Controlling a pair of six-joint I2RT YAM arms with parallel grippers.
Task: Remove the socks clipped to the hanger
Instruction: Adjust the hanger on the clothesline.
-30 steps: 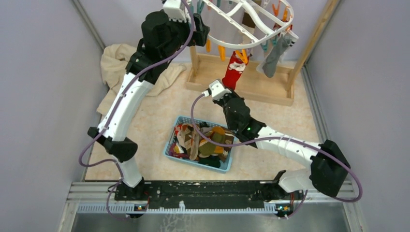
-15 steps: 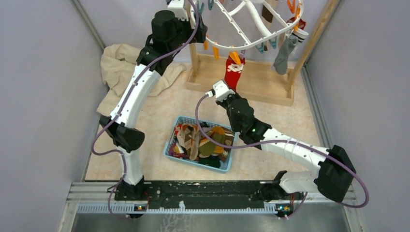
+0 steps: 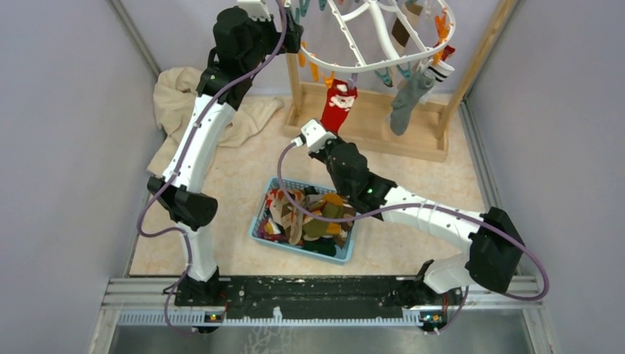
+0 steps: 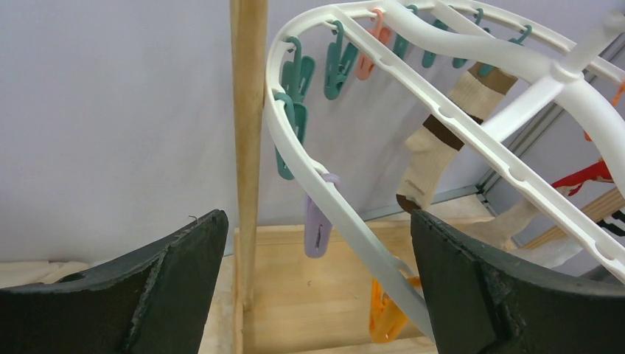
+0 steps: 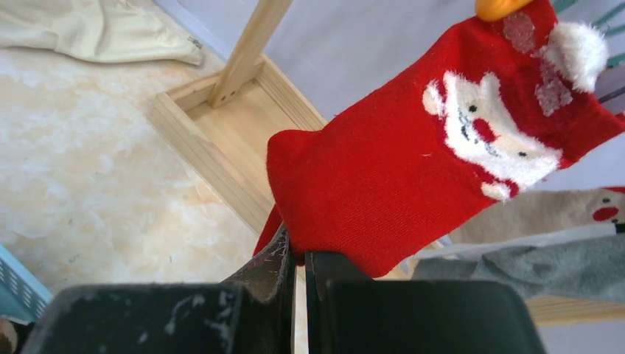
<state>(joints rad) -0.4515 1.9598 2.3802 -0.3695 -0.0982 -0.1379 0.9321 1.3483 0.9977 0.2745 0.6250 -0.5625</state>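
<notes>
The white hanger hangs tilted from the wooden rack, with teal, orange and purple clips along its rim. A red Santa sock hangs from an orange clip. My right gripper is shut on the sock's lower edge. A grey sock and a brown-and-cream striped sock are also clipped on. My left gripper stands open high up, its fingers on either side of the hanger's left rim and a purple clip, touching neither.
A blue basket holding several socks sits on the floor in front of the rack. The wooden rack's base and post stand at the back. A beige cloth lies at the back left. Walls close in on both sides.
The hanger has swung and tilted. My right gripper, still shut on the red sock, has shifted left with it. The left arm has moved a little at the hanger's left rim.
</notes>
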